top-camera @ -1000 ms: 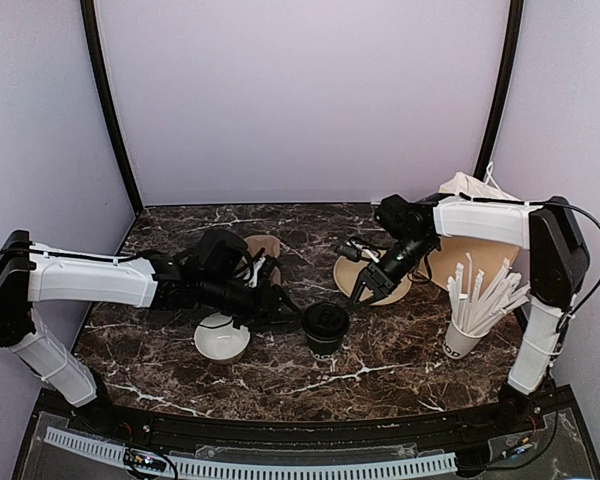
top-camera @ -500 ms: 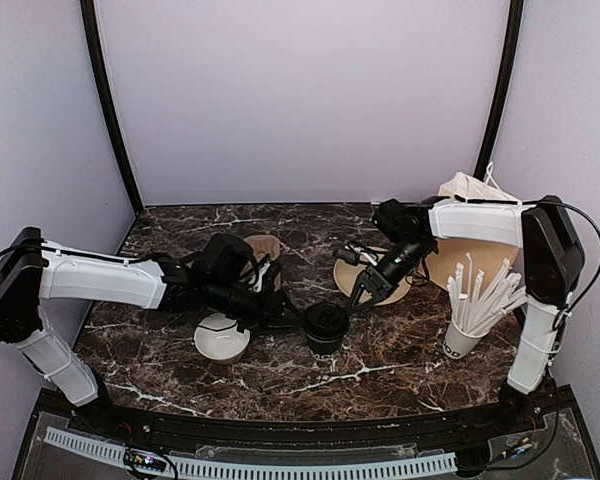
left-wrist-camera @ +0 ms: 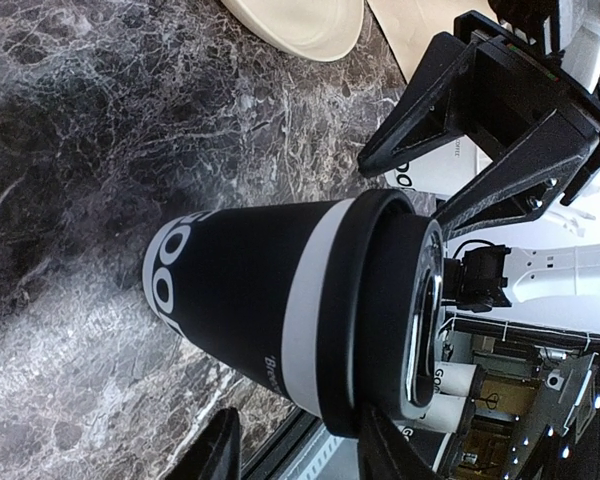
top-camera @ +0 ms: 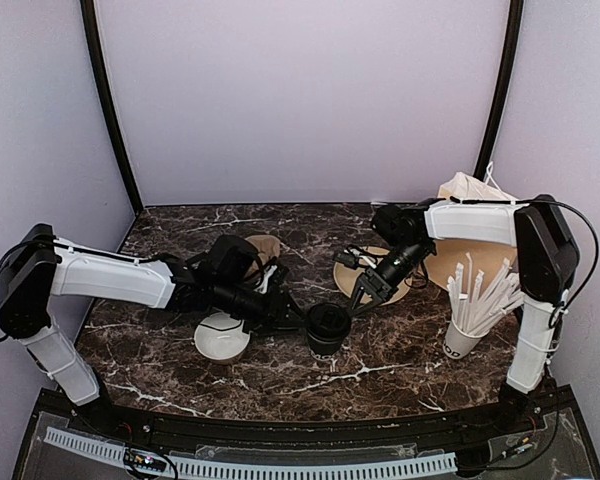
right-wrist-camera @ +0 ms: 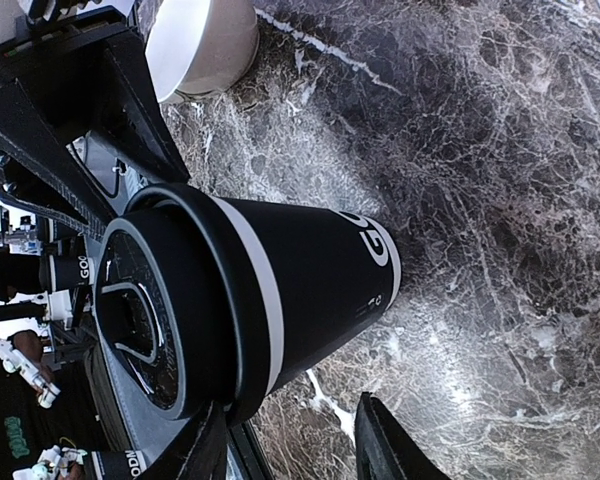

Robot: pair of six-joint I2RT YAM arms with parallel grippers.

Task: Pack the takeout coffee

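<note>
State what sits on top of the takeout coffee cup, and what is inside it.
A round black lid sits on the cup, closing its mouth. Because the lid covers the opening, the inside cannot be seen, so whether it holds any drink is hidden.

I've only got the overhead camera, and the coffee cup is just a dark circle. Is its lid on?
Observer: Yes. Both wrist views show the black lid capping the takeout coffee cup, a pale band just below it.
Operator: Is the left claw gripping it?
Observer: Not that I see; the left claw has its fingers apart at the cup's side.
Operator: And the right?
Observer: The right claw is open too, facing the left one across the cup.
</note>
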